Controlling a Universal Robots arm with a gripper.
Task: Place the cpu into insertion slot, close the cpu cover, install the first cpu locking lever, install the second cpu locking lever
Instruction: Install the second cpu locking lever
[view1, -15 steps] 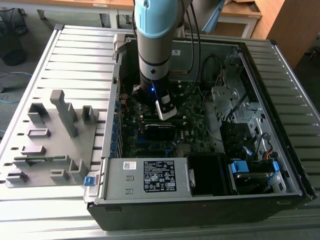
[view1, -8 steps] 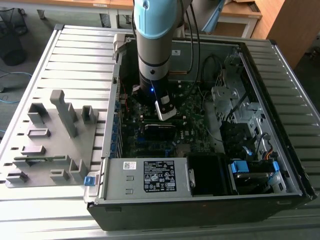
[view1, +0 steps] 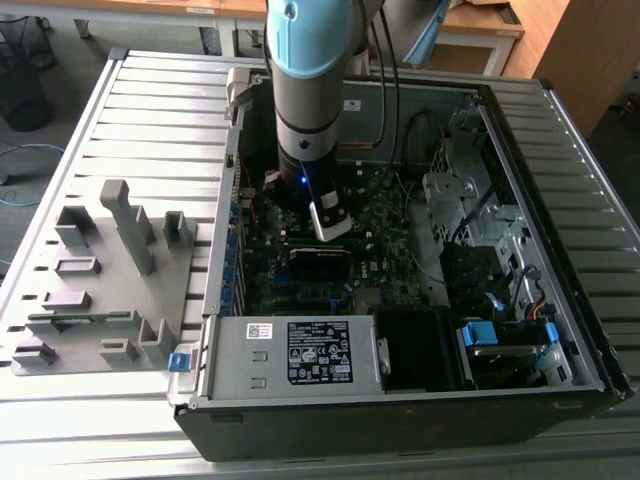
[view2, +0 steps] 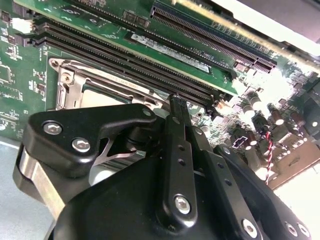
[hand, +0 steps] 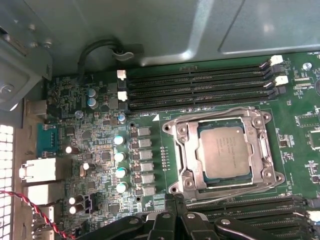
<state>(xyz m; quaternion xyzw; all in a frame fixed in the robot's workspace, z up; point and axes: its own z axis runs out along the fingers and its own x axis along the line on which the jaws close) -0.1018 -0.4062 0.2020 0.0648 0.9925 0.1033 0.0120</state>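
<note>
1. The gripper (hand: 172, 212) has its jaws pressed together, holding nothing, just beside the socket's 6 o'clock edge.
2. The cpu (hand: 225, 150) sits in the socket under the closed cpu cover (hand: 181, 150).

Slatted metal table (view1: 90, 130), wooden desks (view1: 490, 25)

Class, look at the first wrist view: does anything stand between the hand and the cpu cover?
Nothing visible does. The cpu cover lies flat around the cpu, and the hand is right at its lower edge.

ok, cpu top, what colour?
Dull silver-grey metal, seated in the socket; the cpu shows best in the first wrist view.
</note>
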